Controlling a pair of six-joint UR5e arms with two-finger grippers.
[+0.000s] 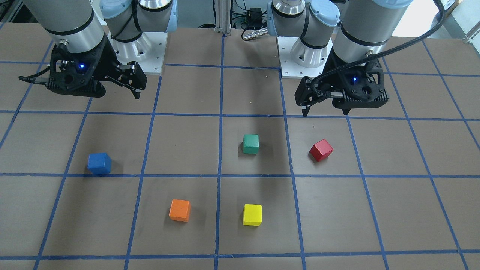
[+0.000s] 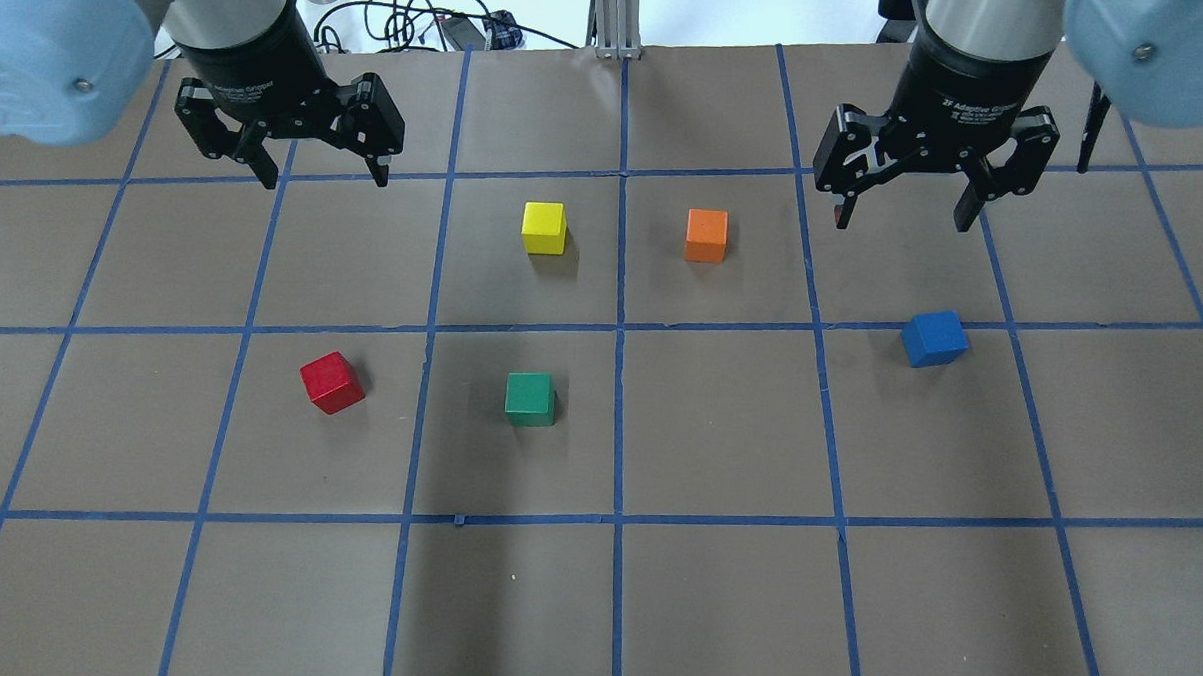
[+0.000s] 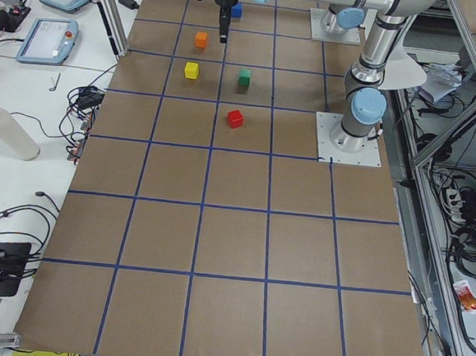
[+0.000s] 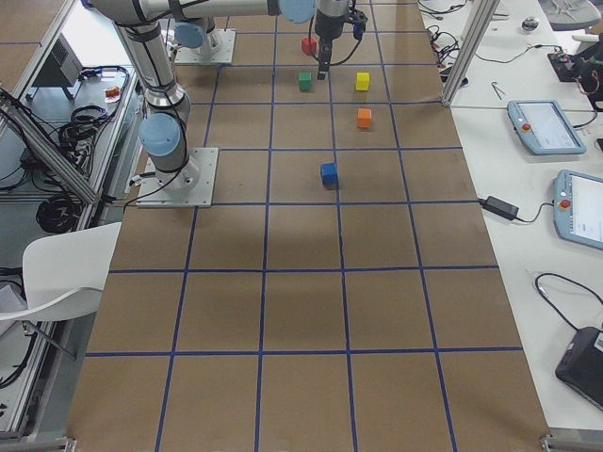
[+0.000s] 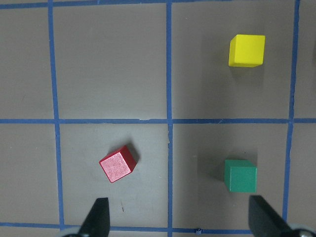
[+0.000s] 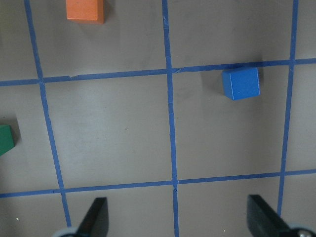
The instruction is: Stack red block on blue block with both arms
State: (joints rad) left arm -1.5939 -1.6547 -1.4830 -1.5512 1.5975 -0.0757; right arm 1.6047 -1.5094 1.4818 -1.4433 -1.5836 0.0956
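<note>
The red block lies on the table on my left side, turned a little off the grid; it also shows in the front view and the left wrist view. The blue block lies on my right side by a blue tape line, and shows in the front view and the right wrist view. My left gripper hangs open and empty high above the table. My right gripper hangs open and empty, just short of the blue block.
A green cube, a yellow cube and an orange cube sit between the two task blocks. The brown table carries a blue tape grid. The arm bases stand at the robot's edge of the table.
</note>
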